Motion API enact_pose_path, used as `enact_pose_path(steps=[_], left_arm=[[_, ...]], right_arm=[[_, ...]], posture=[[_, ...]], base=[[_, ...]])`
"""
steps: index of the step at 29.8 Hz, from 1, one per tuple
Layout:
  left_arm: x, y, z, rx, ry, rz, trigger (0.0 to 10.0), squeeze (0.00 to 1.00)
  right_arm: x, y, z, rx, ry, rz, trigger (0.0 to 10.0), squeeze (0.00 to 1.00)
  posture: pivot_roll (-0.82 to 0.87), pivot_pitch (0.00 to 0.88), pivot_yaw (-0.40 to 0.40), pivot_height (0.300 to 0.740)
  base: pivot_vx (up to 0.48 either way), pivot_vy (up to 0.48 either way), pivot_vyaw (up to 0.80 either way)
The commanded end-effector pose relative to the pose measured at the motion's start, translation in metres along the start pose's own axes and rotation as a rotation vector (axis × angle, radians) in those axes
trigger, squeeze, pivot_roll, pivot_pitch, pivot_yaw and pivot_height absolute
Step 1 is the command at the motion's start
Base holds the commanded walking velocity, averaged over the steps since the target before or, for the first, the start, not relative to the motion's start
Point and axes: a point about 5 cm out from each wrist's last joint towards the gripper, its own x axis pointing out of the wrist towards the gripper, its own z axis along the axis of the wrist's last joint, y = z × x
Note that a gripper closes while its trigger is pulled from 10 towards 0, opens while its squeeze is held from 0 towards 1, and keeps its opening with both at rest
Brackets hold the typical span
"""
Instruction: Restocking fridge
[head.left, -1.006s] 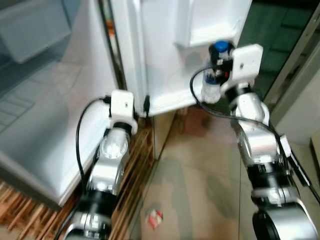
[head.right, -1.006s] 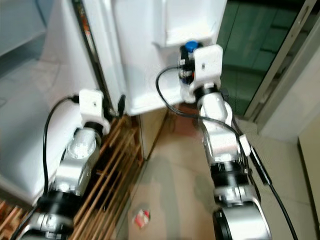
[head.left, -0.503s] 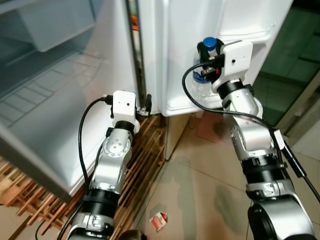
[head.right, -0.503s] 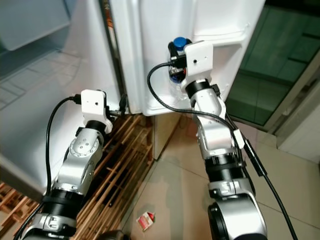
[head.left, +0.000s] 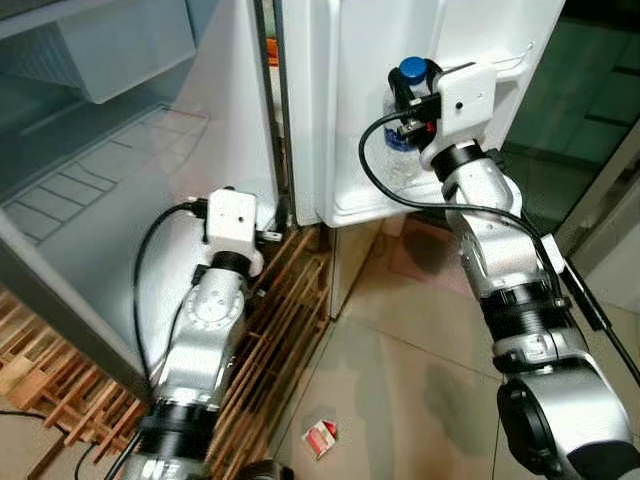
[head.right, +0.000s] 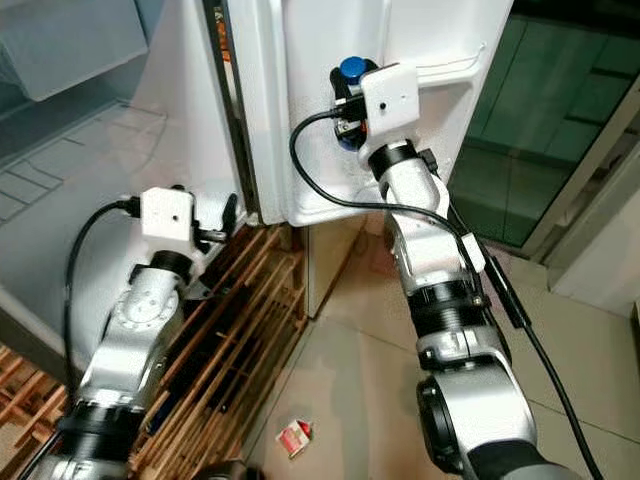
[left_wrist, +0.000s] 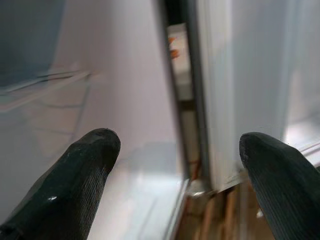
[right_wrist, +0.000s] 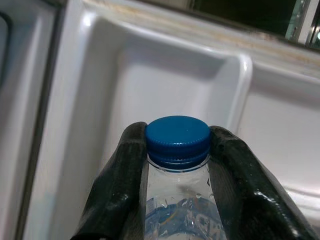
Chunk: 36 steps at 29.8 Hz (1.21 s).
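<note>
Our right gripper clamps a water bottle just below its blue cap.
We hold it upright against the inner side of the open fridge door; our left gripper hangs spread near the hinge gap.

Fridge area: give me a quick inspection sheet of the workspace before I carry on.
Surface: tiled floor; wooden slat pallet under the fridge.
Job's things: water bottle with blue cap, upright, held up against the inner side of the open fridge door, by a moulded door pocket.
Clutter: small red and white wrapper on the floor.
Grippers: right claw shut on the bottle's neck; left claw open, holding nothing, pointing at the gap between fridge body and door.
Cables: black cable looping from the right wrist; another at the left wrist.
Surroundings: dark green glass panels to the right.
</note>
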Motion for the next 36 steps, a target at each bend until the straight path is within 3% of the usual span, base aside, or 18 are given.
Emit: enact_pose_path(steps=[1, 7, 16, 23, 25, 36], left_arm=[[-0.001, 0.002, 0.002, 0.013, 0.003, -0.008, 10.0, 0.0], [-0.004, 0.001, 0.005, 0.007, 0.006, -0.017, 10.0, 0.0], [-0.015, -0.004, 0.008, -0.006, 0.014, -0.019, 10.0, 0.0], [-0.016, -0.005, 0.007, 0.001, 0.025, 0.003, 10.0, 0.0], [-0.018, -0.005, 0.008, 0.003, 0.029, 0.006, 10.0, 0.0], [-0.021, 0.004, 0.012, 0.028, 0.027, 0.019, 10.0, 0.0]], right_arm=[[0.007, 0.0, 0.011, -0.018, -0.054, 0.001, 0.0, 0.0], [0.008, -0.001, 0.01, -0.024, -0.065, -0.006, 0.0, 0.0], [0.014, 0.003, 0.014, -0.038, -0.109, 0.038, 0.0, 0.0], [0.015, 0.005, 0.008, 0.018, -0.078, 0.053, 0.0, 0.0], [0.017, 0.005, 0.004, 0.071, -0.06, 0.066, 0.0, 0.0], [0.023, 0.013, 0.002, 0.083, -0.057, 0.096, 0.0, 0.0]], posture=[[0.22, 0.077, 0.08, 0.74], [0.22, 0.096, 0.09, 0.74], [0.22, 0.127, 0.075, 0.74], [0.22, 0.142, 0.066, 0.74], [0.23, 0.145, 0.066, 0.74], [0.26, 0.153, 0.084, 0.74]], base=[[0.0, 0.0, 0.0], [0.0, 0.0, 0.0], [0.393, 0.0, 0.0], [0.184, 0.0, 0.0], [0.0, 0.0, 0.0], [0.0, 0.0, 0.0]])
